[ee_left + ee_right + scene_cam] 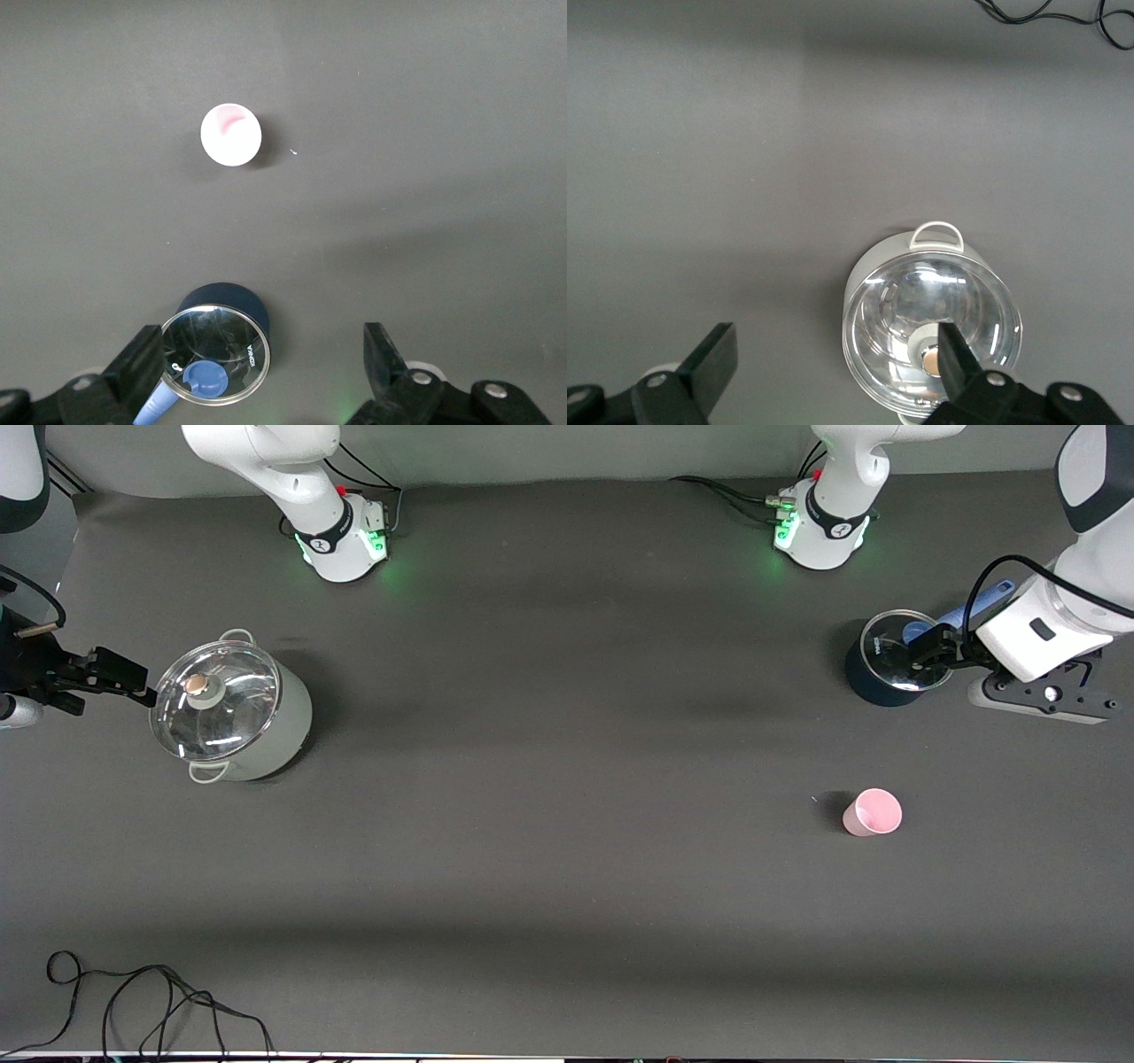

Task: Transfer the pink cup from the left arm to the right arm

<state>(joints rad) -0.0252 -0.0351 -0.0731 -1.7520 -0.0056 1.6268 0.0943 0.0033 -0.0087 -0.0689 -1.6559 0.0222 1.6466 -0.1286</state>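
Black cable (159, 1001) nearest; pink cup (873, 812) upright, unobstructed; both grippers' fingers wide, empty.

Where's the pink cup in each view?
Front view: pink cup stands upright on the table toward the left arm's end, nearer the camera than the dark blue pot.
Left wrist view: the cup seen from above, apart from that pot.
Right wrist view: not in it.
Shared landmark: the dark blue pot.
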